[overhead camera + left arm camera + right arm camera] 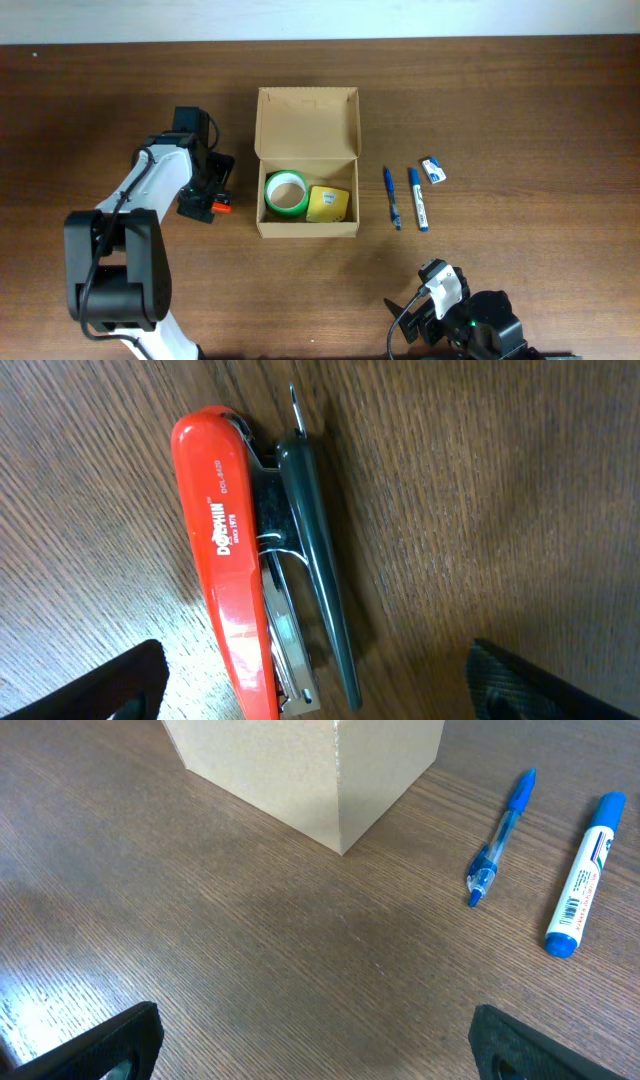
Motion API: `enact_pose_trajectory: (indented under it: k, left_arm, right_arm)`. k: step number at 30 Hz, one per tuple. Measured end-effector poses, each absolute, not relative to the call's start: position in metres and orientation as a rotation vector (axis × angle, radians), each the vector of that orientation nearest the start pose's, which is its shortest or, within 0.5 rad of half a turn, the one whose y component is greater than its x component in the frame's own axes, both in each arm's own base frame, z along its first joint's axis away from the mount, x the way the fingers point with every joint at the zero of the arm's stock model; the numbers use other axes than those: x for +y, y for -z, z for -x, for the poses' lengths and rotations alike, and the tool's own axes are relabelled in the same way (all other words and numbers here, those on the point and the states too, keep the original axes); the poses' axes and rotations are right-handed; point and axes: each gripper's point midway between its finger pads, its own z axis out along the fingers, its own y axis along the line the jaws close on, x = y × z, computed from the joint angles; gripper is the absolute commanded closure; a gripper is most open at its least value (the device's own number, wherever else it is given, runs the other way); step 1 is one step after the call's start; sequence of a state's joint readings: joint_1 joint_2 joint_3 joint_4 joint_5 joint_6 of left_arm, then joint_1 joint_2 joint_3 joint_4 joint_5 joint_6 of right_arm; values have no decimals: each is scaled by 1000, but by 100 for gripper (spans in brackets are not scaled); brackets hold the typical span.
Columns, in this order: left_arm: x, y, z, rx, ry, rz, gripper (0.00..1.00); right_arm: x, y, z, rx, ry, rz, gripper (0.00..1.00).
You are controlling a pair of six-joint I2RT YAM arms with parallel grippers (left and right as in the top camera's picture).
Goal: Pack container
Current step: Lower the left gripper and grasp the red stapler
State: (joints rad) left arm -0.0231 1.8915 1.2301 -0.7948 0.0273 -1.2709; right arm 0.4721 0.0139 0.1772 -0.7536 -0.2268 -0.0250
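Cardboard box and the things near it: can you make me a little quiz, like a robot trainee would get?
1. True or false: the red stapler is already inside the cardboard box.
2. What lies in the box beside the green tape roll? A a spoon, B a small yellow box, C a toy car.
3. How many blue writing things lie on the table beside the box?
Key: 1 false, it lies on the table below the open left gripper. 2 B. 3 two, a pen and a marker.
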Motion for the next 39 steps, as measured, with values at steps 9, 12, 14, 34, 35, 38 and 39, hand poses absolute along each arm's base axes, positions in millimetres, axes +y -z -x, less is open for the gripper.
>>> enact_pose_trajectory:
  k: [9, 12, 14, 34, 35, 38, 39]
  left_arm:
    - [-13, -14, -360, 2485, 132, 1804, 15]
    - [-13, -9, -359, 2496, 119, 1812, 16]
    - [-14, -4, -357, 2505, 111, 1819, 19]
    - [-17, -1, -355, 2528, 116, 1846, 98]
    - [-17, -2, -355, 2530, 116, 1844, 98]
    - [-18, -2, -353, 2537, 112, 1848, 98]
    - [-18, -2, -351, 2544, 108, 1855, 98]
  right_arm:
    - [120, -82, -150, 2084, -500, 666, 1]
    - [120, -82, -150, 2084, -501, 665, 1]
    - [120, -82, -150, 2084, -500, 666, 1]
    - [120, -82, -150, 2084, -500, 666, 1]
    - [120, -82, -150, 2083, -500, 666, 1]
    - [120, -82, -150, 2083, -500, 667, 1]
    - [120, -82, -150, 2084, -500, 666, 1]
